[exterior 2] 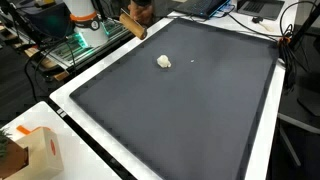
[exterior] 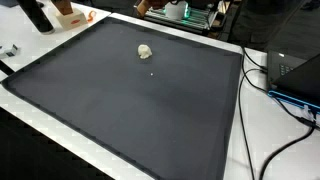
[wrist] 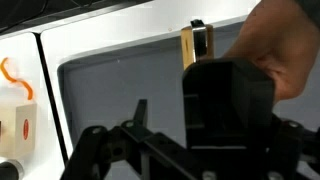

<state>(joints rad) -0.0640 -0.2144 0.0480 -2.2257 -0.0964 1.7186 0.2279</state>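
Note:
My gripper (wrist: pixel 190 140) fills the lower wrist view as dark, blurred metal. One finger (wrist: pixel 140 115) stands up at the left and a black block (wrist: pixel 225 100) hides the rest, but the gripper is open. In an exterior view a black shape (exterior: pixel 36 15) shows at the table's far corner, beside a white box with orange marks (exterior: pixel 66 13) (exterior 2: pixel 40 150) (wrist: pixel 20 120). A small white crumpled lump (exterior: pixel 145 51) (exterior 2: pixel 163 62) lies on the dark mat (exterior: pixel 130 100) (exterior 2: pixel 190 110) (wrist: pixel 110 90), apart from the gripper.
A person's hand (wrist: pixel 280 50) (exterior 2: pixel 133 25) reaches over the mat's edge near a yellow-black object (wrist: pixel 195 45). A green-lit metal frame (exterior 2: pixel 80 42) (exterior: pixel 188 13) sits beyond the table. Cables (exterior: pixel 255 90) and a laptop (exterior: pixel 295 75) lie along one side.

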